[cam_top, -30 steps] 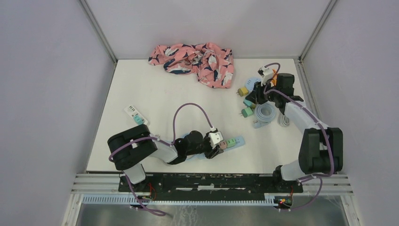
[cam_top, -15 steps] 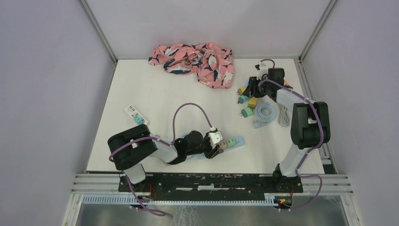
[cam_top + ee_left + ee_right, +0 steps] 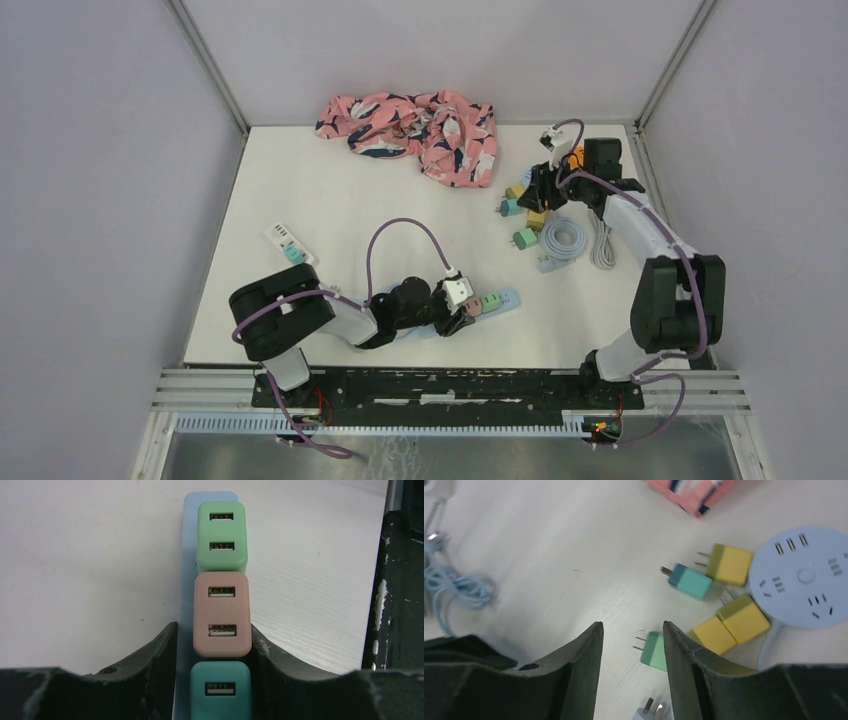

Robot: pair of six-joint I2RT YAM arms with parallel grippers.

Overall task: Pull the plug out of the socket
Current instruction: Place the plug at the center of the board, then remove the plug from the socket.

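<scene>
Pink plug (image 3: 222,615) is seated in the pale blue power strip (image 3: 186,555), middle of three: green plug (image 3: 222,535) beyond it, teal plug (image 3: 220,690) nearer my wrist. The strip lies flat at the near middle of the tabletop (image 3: 330,190). My left fingers (image 3: 155,655) are clenched across the strip, one on each side, level with the pink plug; one of them looks to touch the plug's side.

My right fingers (image 3: 579,665) are released, moderately parted and holding nothing, above the far right tabletop. A loose green plug (image 3: 656,651) shows through the gap, lying flat. Beyond it are a loose teal plug (image 3: 690,581) and yellow plugs (image 3: 729,562), beside a round socket hub (image 3: 806,577).
</scene>
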